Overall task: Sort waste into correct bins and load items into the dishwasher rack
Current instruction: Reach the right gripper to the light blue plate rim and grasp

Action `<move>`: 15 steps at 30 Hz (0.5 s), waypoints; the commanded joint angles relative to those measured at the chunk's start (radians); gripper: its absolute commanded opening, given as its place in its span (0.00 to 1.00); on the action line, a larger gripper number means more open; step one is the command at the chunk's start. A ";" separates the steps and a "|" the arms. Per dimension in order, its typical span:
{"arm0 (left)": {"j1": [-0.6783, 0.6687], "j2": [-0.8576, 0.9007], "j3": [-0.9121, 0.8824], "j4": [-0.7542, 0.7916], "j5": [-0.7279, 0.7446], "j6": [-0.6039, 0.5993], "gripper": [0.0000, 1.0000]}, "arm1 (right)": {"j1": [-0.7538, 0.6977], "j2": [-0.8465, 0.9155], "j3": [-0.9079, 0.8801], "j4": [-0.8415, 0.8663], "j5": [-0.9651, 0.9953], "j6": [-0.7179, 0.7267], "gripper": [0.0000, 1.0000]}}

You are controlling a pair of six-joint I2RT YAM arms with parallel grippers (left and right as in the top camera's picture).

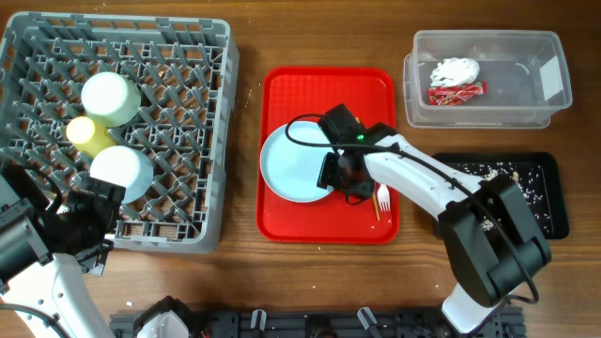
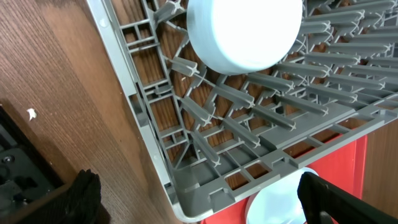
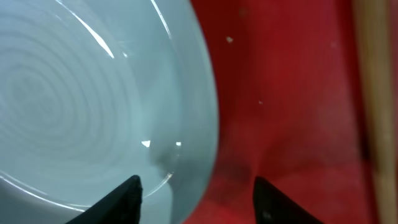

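Note:
The pale blue plate (image 1: 293, 164) lies on the red serving tray (image 1: 282, 89). My right gripper (image 1: 340, 176) is closing and straddles the plate's right rim (image 3: 186, 124), one finger over the plate, one over the tray. The white fork (image 1: 383, 197) and chopsticks (image 1: 377, 205) lie just right of it. The grey dishwasher rack (image 1: 178, 56) holds two upturned bowls (image 1: 111, 99) (image 1: 120, 169) and the yellow cup (image 1: 86, 133). My left gripper (image 1: 89, 225) is open and empty at the rack's near corner (image 2: 186, 205). The wrapper (image 1: 457, 92) and napkin (image 1: 454, 69) lie in the clear tub (image 1: 554, 56). Rice scraps (image 1: 488, 172) lie in the black tray (image 1: 554, 202).
A chopstick (image 3: 373, 93) runs along the right edge of the right wrist view. Bare wood table (image 1: 244, 272) lies between rack and red tray. A black frame (image 1: 310, 324) runs along the table's near edge.

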 commanded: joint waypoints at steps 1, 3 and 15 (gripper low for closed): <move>0.005 -0.006 0.010 -0.001 -0.001 0.016 1.00 | 0.001 0.013 -0.015 0.053 -0.034 0.014 0.47; 0.005 -0.006 0.010 -0.002 -0.001 0.016 1.00 | 0.001 0.014 -0.015 0.073 -0.032 0.021 0.34; 0.005 -0.006 0.010 -0.012 -0.001 0.016 1.00 | -0.001 -0.028 0.082 0.067 -0.037 -0.017 0.04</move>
